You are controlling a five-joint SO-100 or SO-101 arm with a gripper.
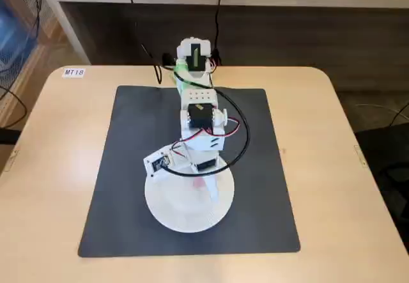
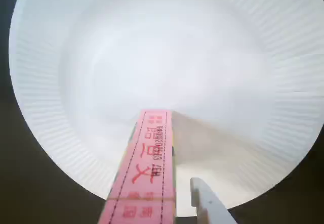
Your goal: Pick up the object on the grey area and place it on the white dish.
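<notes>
The white dish (image 1: 185, 209) lies on the grey mat (image 1: 128, 187), towards its front. My gripper (image 1: 206, 187) hangs over the dish's far part. In the wrist view the dish (image 2: 167, 57) fills the frame. The pink box (image 2: 149, 173), with red print on its upper face, reaches from the bottom edge to the dish's middle, its far end low over or on the dish. One white finger (image 2: 207, 206) shows to the right of the box, with a narrow gap of dish visible between them. The other finger is hidden. In the fixed view only a bit of the pink box (image 1: 200, 183) shows under the gripper.
The arm's base (image 1: 195, 59) stands at the mat's far edge, with black cables running back to a shelf. Light wooden tabletop (image 1: 57, 142) surrounds the mat. A small label (image 1: 73, 72) sits at the table's far left corner.
</notes>
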